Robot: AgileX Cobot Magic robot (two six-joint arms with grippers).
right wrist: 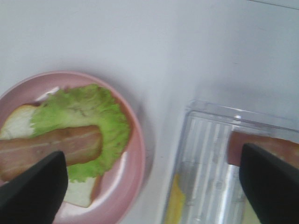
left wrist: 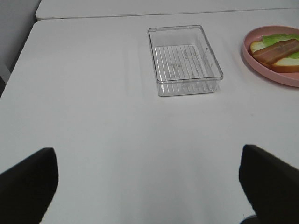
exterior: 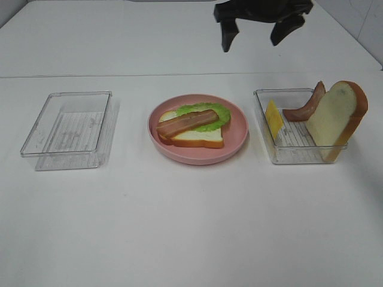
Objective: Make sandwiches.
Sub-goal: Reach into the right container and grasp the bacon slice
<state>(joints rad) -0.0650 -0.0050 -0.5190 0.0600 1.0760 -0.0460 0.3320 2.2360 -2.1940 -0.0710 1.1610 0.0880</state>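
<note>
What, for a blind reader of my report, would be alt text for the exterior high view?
A central pink plate holds a bread slice topped with lettuce and a bacon strip. The clear tray on the right holds a cheese slice, a second bacon strip and a leaning bread slice; the left tray holds nothing. The right gripper hangs open above.

You see a white table [exterior: 191, 227] carrying three things in a row, well apart: a clear tray [exterior: 70, 160] at left, a round pink plate [exterior: 197, 157] in the middle, another clear tray [exterior: 299, 157] at right.
</note>
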